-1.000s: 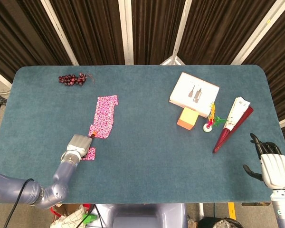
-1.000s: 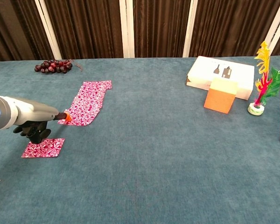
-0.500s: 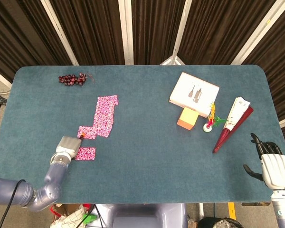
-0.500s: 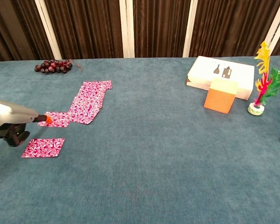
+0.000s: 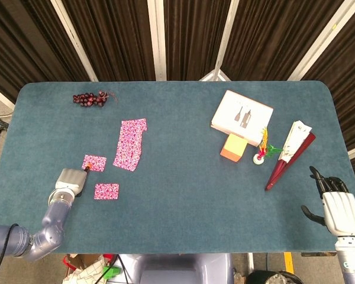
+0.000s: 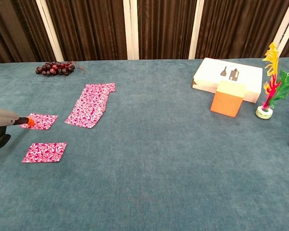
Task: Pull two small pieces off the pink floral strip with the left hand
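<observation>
The pink floral strip (image 5: pixel 130 145) (image 6: pixel 90 106) lies flat on the left half of the blue table. Two small pink pieces lie apart from it. One piece (image 5: pixel 94 163) (image 6: pixel 39 121) is left of the strip's near end, and my left hand (image 5: pixel 70 180) (image 6: pixel 1 126) presses one orange-tipped finger (image 6: pixel 30 121) on its near-left edge, with the other fingers curled under. The other piece (image 5: pixel 106 190) (image 6: pixel 45 152) lies nearer the front, untouched. My right hand (image 5: pixel 337 204) rests at the far right front with its fingers apart and nothing in it.
A bunch of dark grapes (image 5: pixel 90 99) sits at the back left. On the right are a white box (image 5: pixel 242 112), an orange block (image 5: pixel 232 148), a small flower stand (image 5: pixel 261 152) and a dark red folded fan (image 5: pixel 289 158).
My left hand has drawn back to the left, and a second small piece has come off the strip's near end and slid left with the fingertip. My right hand has stayed put.
</observation>
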Motion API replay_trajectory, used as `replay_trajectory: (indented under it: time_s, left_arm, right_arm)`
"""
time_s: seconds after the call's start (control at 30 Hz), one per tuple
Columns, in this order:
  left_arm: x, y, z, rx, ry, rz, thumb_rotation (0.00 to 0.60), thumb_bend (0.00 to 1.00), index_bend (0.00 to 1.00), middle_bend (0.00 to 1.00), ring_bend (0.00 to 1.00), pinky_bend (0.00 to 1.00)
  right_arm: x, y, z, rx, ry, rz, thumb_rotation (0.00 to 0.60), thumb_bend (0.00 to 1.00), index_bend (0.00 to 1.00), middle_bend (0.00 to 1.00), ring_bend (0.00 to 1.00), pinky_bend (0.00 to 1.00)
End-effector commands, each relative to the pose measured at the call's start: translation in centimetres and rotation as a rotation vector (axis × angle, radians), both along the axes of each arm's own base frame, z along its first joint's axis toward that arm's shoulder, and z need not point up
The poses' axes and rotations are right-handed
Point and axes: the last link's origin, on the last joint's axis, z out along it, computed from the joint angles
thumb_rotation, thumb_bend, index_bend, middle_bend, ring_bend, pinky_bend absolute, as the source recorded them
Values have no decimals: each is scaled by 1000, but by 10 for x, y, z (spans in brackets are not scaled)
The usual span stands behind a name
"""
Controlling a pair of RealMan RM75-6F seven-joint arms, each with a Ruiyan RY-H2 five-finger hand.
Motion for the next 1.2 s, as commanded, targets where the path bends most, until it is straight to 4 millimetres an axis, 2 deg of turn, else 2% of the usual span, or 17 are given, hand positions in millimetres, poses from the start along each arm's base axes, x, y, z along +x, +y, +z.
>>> replay_trajectory:
  time_s: [0.03,0.17,0.47,0.7,0.8,0.87,0.97,1.07,1.2]
  left_arm:
    - [0,0,1,1,-2,0,600,968,22,853,750,720]
    - [5,1,4,10,-21,-15,600,968,22,854,750,720]
    - [35,-6,29,69,-73,-97,600,969,22,854,750,720]
    - [46,-16,50,106,-144,-144,600,962,22,853,750,719]
    - [47,-29,63,147,-175,-195,600,883,19,831,725,704]
    - [45,-43,71,178,-201,-230,600,764,10,767,667,674]
    - [38,-70,84,250,-274,-274,600,558,0,560,483,558]
    - [25,-101,101,356,-354,-320,600,480,0,343,335,422]
    - [1,-148,122,521,-450,-411,600,417,0,189,207,368]
  right_arm:
    - [0,0,0,0,0,0,600,231,0,266,282,196]
    - [0,0,0,-6,-1,0,600,231,0,266,282,195]
    - [4,0,-2,-9,5,11,600,230,0,266,282,195]
    - [4,-1,-1,-9,0,9,600,231,0,265,282,195]
    - [3,-1,-2,-6,-1,6,600,230,0,266,282,195]
    - [3,-1,-1,-6,0,5,600,231,0,265,282,195]
    - [3,0,-1,-6,-4,2,600,231,0,266,282,196]
    - [3,0,0,-6,-4,4,600,231,0,266,282,196]
    - [4,1,0,-10,-10,5,600,230,0,266,282,195]
